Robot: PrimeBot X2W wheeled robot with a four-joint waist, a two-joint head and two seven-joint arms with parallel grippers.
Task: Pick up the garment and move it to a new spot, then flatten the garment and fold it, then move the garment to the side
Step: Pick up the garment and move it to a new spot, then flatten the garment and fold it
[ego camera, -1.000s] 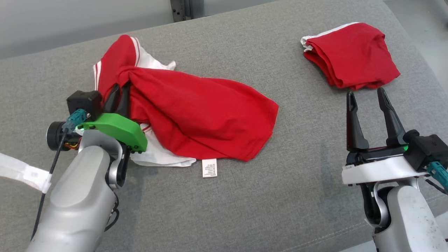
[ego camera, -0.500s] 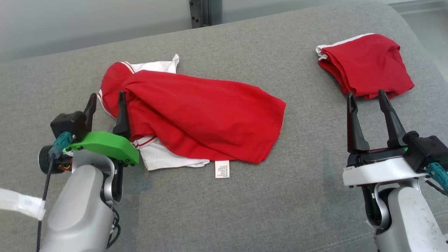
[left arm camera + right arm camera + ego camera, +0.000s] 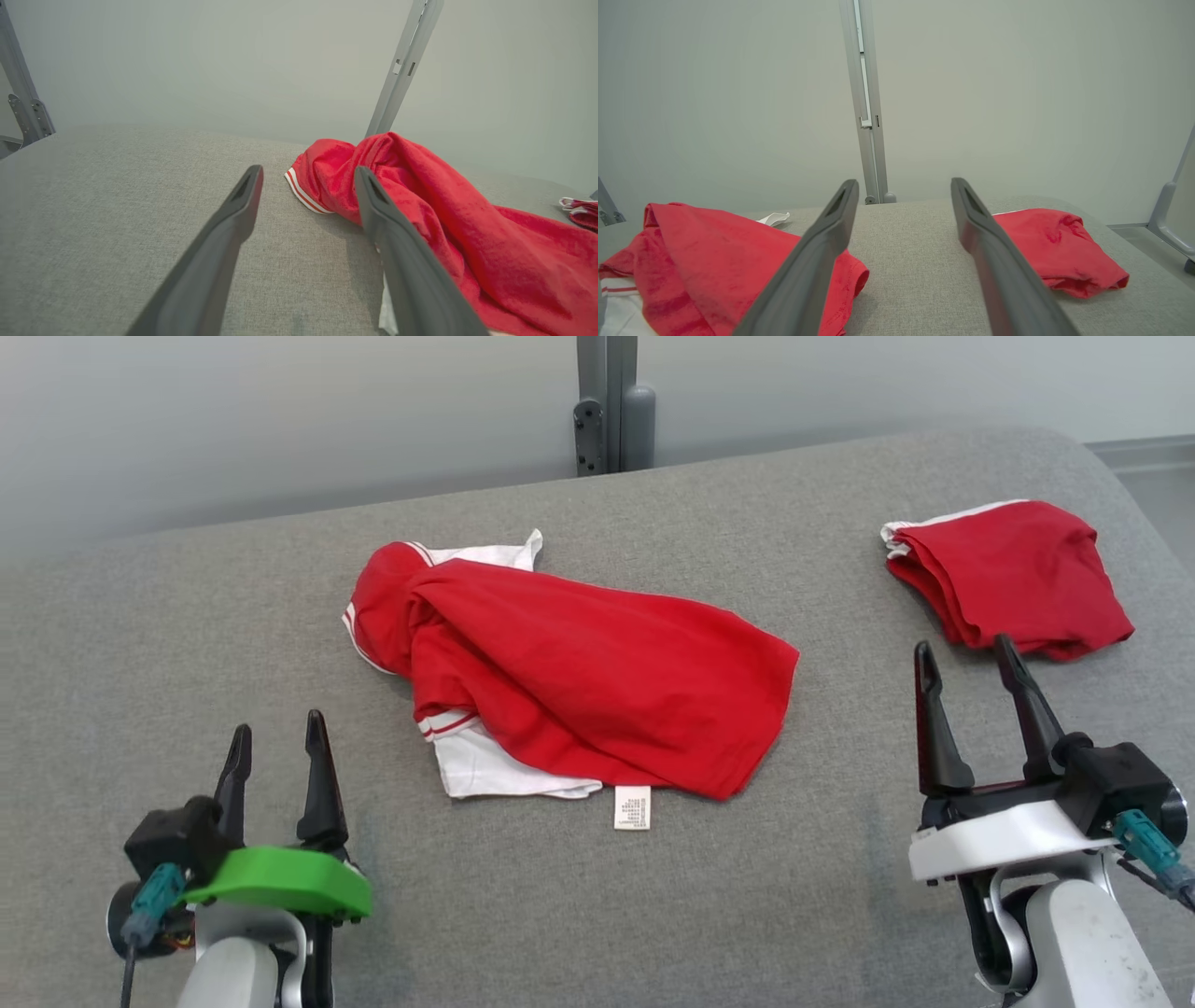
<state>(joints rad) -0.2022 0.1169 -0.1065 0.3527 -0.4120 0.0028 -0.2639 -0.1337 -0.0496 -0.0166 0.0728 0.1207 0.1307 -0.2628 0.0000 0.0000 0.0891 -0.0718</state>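
A crumpled red garment [image 3: 588, 681] with white trim and a small white label lies in a loose heap at the middle of the grey cushion [image 3: 187, 644]. In the left wrist view the garment [image 3: 458, 233] spreads to the right of my fingers; in the right wrist view the garment [image 3: 719, 261] lies at lower left. My left gripper [image 3: 277, 743] stands open near the front left, clear of the cloth, with nothing between its fingers. On the front right my right gripper [image 3: 964, 658] is open and empty too.
A second red garment [image 3: 1013, 577], folded, rests at the back right of the cushion, just beyond my right gripper; the folded garment [image 3: 1057, 252] also appears right of the fingers in the right wrist view. A grey metal post [image 3: 611, 401] rises behind the cushion's far edge against a pale wall.
My left gripper has let go of the crumpled garment, opened and drawn back toward the front left. The cloth settled on the cushion. The head camera tilted, shifting the whole picture.
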